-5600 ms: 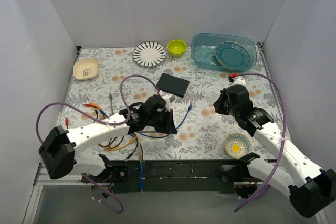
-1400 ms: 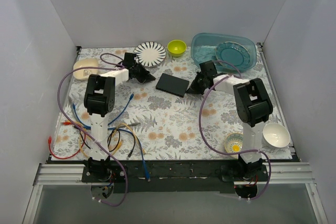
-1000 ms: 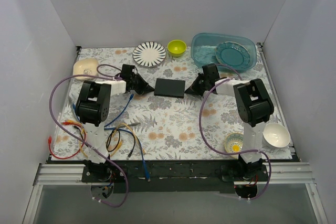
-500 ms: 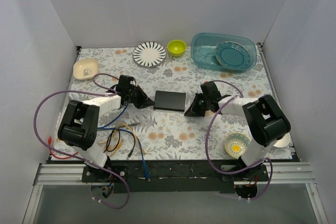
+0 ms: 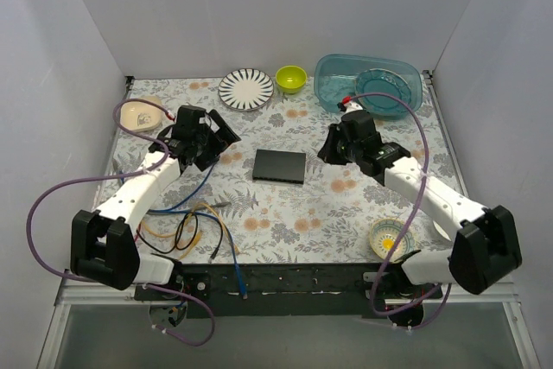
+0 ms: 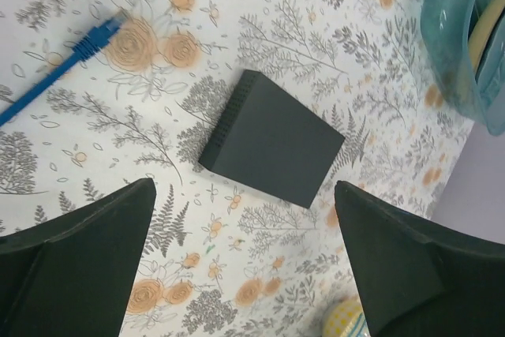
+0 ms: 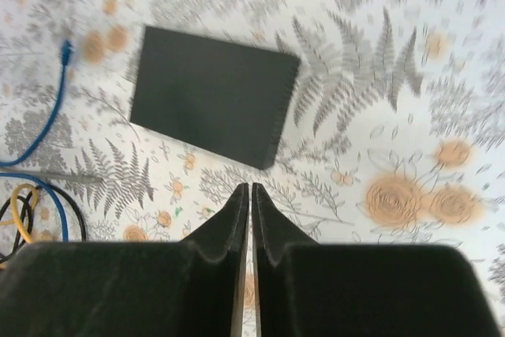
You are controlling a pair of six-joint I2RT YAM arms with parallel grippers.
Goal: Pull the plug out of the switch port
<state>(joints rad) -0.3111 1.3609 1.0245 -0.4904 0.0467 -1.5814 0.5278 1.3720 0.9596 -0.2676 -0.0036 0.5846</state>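
On the floral tablecloth (image 5: 346,205), the switch (image 5: 280,165) sits cable-free between the gaping, empty left gripper (image 6: 241,195) and the closed, empty right gripper (image 7: 250,191); the blue cable (image 6: 55,75) could snag an arm.

The top view looks down from above and behind the arms. It takes in the whole table (image 5: 285,213) from far, so the black box (image 5: 280,166) is small at the middle of the frame.

The left wrist view looks down steeply from nearer. The box (image 6: 272,150) lies at the middle, and the wide-apart fingers of the left gripper (image 6: 244,184) fill the lower corners.

The right wrist view looks down from about as near and is a little blurred. The box (image 7: 211,104) sits left of centre at the top, above the closed-together fingers of the right gripper (image 7: 249,189).

Both wrist views share the box and the blue cable (image 6: 59,65) (image 7: 65,53) to its left. The left wrist view and the top view also share the teal tub (image 6: 465,37) (image 5: 328,84), at the upper right in both.
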